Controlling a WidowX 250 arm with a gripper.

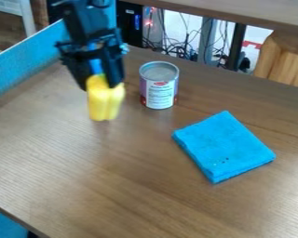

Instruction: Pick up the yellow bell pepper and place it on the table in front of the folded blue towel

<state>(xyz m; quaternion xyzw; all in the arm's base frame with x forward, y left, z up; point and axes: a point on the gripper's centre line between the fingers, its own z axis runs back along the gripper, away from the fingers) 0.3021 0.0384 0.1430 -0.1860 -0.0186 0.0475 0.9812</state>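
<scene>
At the upper left, the black gripper (102, 76) hangs down, shut on a yellow object (105, 100) with rounded lengthwise lobes, held upright between its fingers. Just right of the yellow object stands a metal can (159, 88) with a purple and white label, apart from it. A folded blue cloth (225, 146) lies flat on the brown wooden table (114, 176), to the right and nearer the camera. The yellow object's lower end is clear of the table.
A blue panel (27, 60) runs along the table's left side. Beyond the far edge are cables (182, 46), a dark post (237, 44) and a wooden piece (285, 60). A wooden ledge (239, 11) crosses the upper right.
</scene>
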